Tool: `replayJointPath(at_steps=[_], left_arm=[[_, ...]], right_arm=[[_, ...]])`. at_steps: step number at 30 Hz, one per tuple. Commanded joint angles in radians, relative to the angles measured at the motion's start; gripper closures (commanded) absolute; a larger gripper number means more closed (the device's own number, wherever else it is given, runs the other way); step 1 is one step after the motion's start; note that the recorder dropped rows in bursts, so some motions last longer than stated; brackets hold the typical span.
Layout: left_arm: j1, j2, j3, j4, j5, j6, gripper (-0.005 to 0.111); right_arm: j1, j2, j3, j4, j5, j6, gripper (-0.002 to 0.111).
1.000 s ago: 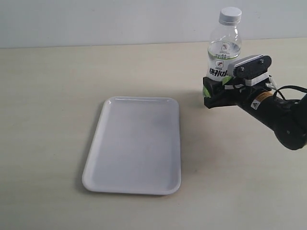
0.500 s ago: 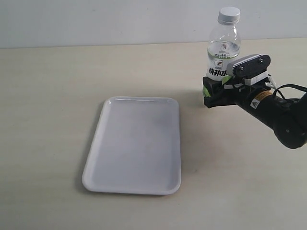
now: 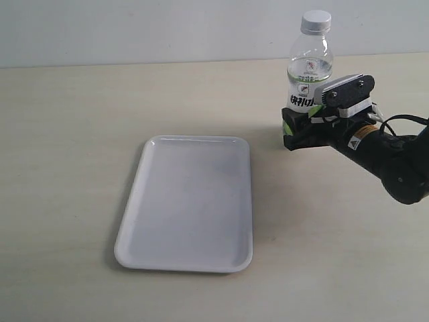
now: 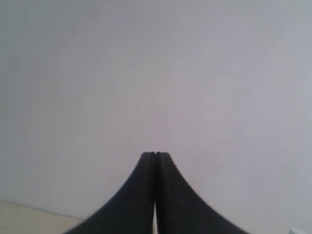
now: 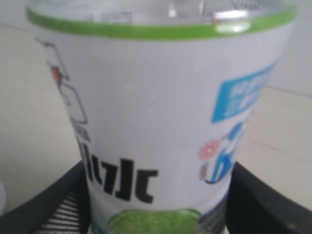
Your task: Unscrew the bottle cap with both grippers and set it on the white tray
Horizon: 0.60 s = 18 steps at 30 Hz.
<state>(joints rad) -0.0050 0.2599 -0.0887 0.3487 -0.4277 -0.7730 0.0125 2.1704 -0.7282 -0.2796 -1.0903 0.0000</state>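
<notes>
clear thin plastic bottle (image 3: 310, 70), judged light and crushable; right hand (image 3: 299, 125) clamped round its labelled base. white bottle cap (image 3: 316, 21) is not gripped; left hand (image 4: 155, 156) pressed together, empty.

A pale beige table (image 3: 67, 168) with a smooth, matte top spans the whole scene. Behind it rises a plain off-white wall (image 3: 134, 30), meeting the table's far edge in a straight line.
</notes>
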Motion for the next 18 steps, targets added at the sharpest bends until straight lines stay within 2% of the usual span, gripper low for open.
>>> replayJointPath(at_steps=[1,5,8,11,15,18], left_arm=[[0.003,0.274,-0.185,0.156,0.043,-0.016,0.107],[0.003,0.492,-0.384,0.424,0.21,-0.033,0.107],[0.003,0.595,-0.482,0.612,0.209,-0.075,0.107],[0.003,0.688,-0.548,0.638,0.144,-0.055,0.107],[0.003,0.803,-0.619,0.701,-0.006,0.018,0.107],[0.003,0.9,-0.699,0.732,-0.019,-0.002,0.107]], right_arm=[[0.0,-0.01,-0.021,-0.009,-0.037,0.0,0.108],[0.0,-0.01,-0.033,-0.026,0.006,0.0,0.108],[0.0,-0.01,-0.035,-0.038,0.006,0.0,0.108],[0.0,-0.01,-0.035,-0.046,0.004,0.0,0.108],[0.0,-0.01,-0.035,-0.065,0.004,0.0,0.108],[0.0,-0.01,-0.037,-0.065,0.004,0.0,0.108]])
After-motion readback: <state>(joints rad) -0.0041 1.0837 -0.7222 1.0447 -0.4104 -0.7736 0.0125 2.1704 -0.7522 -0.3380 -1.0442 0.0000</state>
